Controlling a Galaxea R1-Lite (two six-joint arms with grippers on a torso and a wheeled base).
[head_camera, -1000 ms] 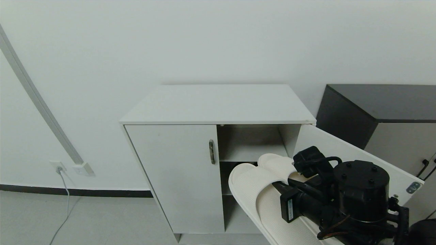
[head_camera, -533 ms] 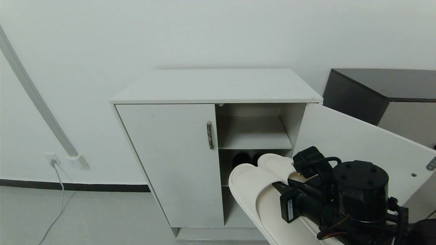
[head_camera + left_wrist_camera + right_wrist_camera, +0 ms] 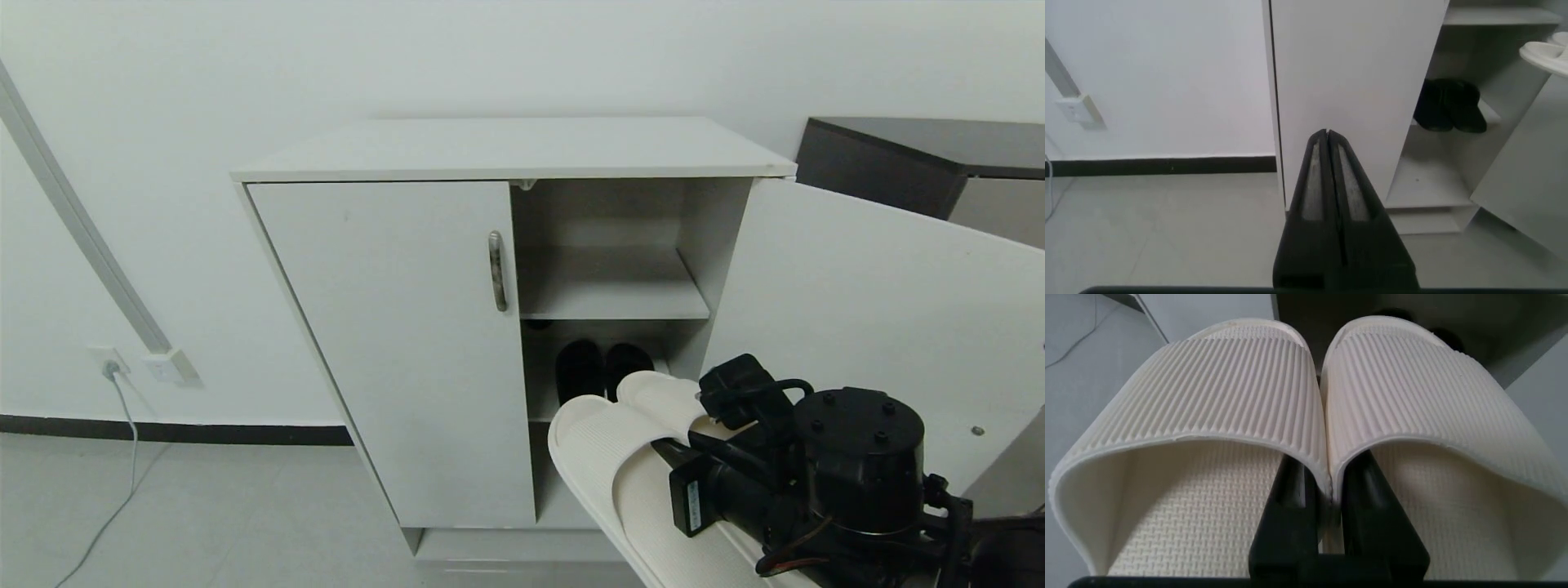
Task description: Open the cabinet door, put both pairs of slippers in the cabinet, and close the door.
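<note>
A white cabinet (image 3: 506, 147) stands against the wall, its left door (image 3: 392, 343) closed and its right door (image 3: 882, 327) swung open. A pair of black slippers (image 3: 604, 367) sits on its middle shelf, and the black slippers (image 3: 1449, 104) also appear in the left wrist view. My right gripper (image 3: 1327, 486) is shut on a pair of cream ribbed slippers (image 3: 1315, 416), pinching their inner edges together. The cream slippers (image 3: 604, 449) hang toes-first just in front of the open compartment. My left gripper (image 3: 1327, 143) is shut on nothing, low before the closed door.
The upper shelf (image 3: 612, 286) is bare. A dark cabinet (image 3: 922, 155) stands to the right behind the open door. A wall socket with a cable (image 3: 106, 363) and a slanted conduit (image 3: 73, 220) are on the left. Grey floor (image 3: 204, 506) lies open there.
The head camera has dropped and come closer, so the cabinet sits higher and larger in the picture and the black slippers now show. The right gripper still holds the cream slippers.
</note>
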